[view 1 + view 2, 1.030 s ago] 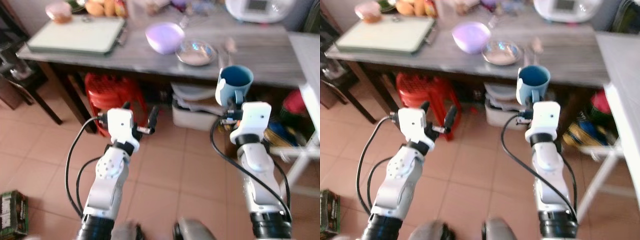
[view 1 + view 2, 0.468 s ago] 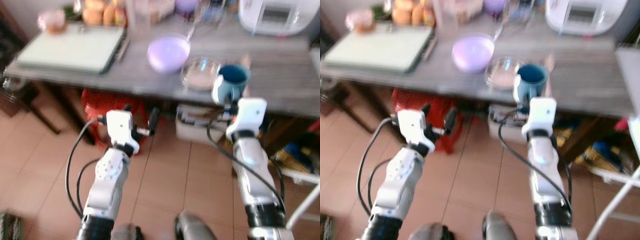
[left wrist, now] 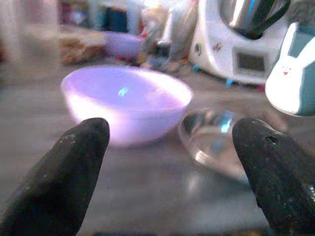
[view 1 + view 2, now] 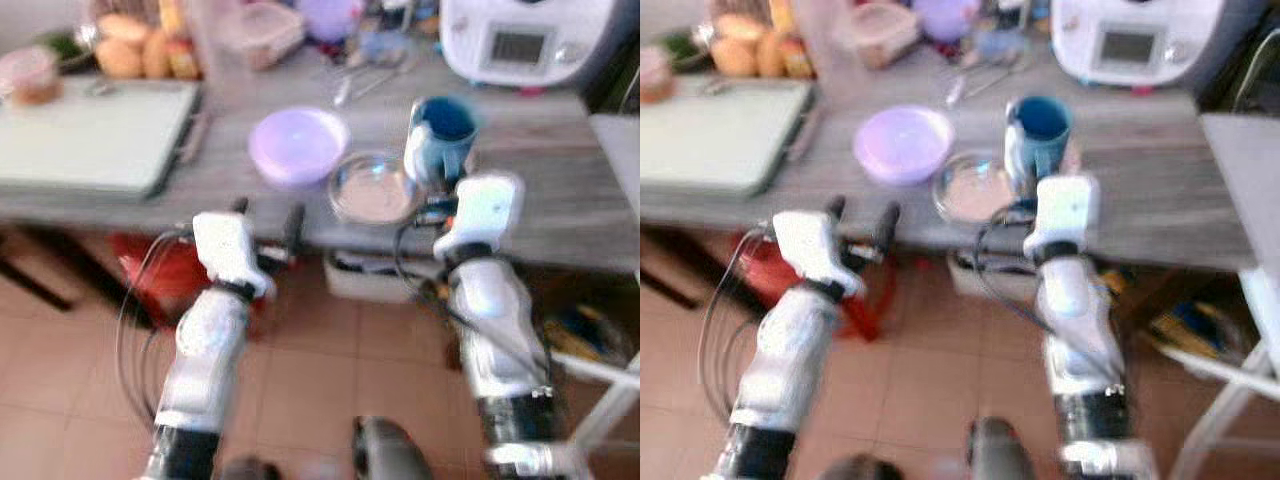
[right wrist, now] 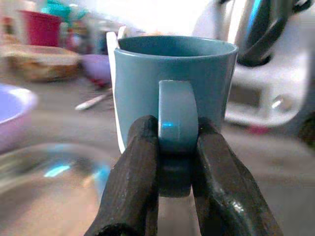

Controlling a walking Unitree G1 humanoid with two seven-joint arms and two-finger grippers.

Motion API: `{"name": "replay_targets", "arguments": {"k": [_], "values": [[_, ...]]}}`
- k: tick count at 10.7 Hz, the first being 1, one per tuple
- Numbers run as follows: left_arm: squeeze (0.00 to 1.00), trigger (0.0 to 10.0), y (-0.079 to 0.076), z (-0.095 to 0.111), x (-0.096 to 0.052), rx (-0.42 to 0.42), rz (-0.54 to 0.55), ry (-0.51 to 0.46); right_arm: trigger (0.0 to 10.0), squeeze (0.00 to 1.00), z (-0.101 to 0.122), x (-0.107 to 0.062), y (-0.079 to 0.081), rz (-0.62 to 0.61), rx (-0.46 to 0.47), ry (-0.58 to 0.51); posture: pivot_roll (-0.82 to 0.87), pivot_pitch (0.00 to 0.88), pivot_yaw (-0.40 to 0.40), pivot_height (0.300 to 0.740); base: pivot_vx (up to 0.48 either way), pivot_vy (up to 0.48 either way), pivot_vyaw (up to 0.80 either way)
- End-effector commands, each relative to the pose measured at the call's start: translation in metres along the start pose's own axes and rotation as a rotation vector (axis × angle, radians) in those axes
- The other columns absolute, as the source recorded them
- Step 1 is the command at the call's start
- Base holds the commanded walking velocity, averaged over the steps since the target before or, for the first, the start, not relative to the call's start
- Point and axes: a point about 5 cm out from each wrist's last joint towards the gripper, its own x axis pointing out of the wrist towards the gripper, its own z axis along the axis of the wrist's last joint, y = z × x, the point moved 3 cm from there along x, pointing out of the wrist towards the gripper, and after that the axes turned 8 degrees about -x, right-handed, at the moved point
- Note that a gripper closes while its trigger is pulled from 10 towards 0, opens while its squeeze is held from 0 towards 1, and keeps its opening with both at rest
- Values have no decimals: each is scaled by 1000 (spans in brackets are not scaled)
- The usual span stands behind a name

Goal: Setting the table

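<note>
Right claw [image 5: 174, 147] pinches the blue mug's [image 5: 175, 98] handle; left claw [image 3: 170, 162] spread.

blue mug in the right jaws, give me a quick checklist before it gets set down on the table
1. Grip: right gripper pinches the blue mug by its handle: ok.
2. Mug upright, opening up: ok.
3. Mug over the grey table: ok.
4. Clear of the metal dish: cannot tell, they look very close.
5. Left gripper open and holding nothing, near the purple bowl: ok.
6. Head views sharp: not ok, blurred.
</note>
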Motion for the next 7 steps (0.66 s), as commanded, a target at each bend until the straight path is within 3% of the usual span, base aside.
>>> {"name": "replay_targets", "arguments": {"k": [1, 2, 4, 7], "values": [[0, 10000, 3, 7, -1, 2, 12, -30, 10000, 0, 21, 7, 3, -7, 8, -87, -71, 127, 24, 740, 442, 0, 0], [0, 10000, 3, 9, 0, -1, 12, -35, 10000, 0, 23, 10, -1, -27, -8, -87, -71, 127, 23, 740, 450, 0, -413], [0, 10000, 9, 13, -3, -11, 38, -45, 10000, 0, 23, 13, -8, -55, -18, -90, -67, 132, 24, 740, 0, 0, -619], [0, 10000, 22, 21, -10, -13, 108, -74, 10000, 0, 22, 20, -13, -54, -24, -90, -52, 148, 22, 740, 0, 0, 0]]}}
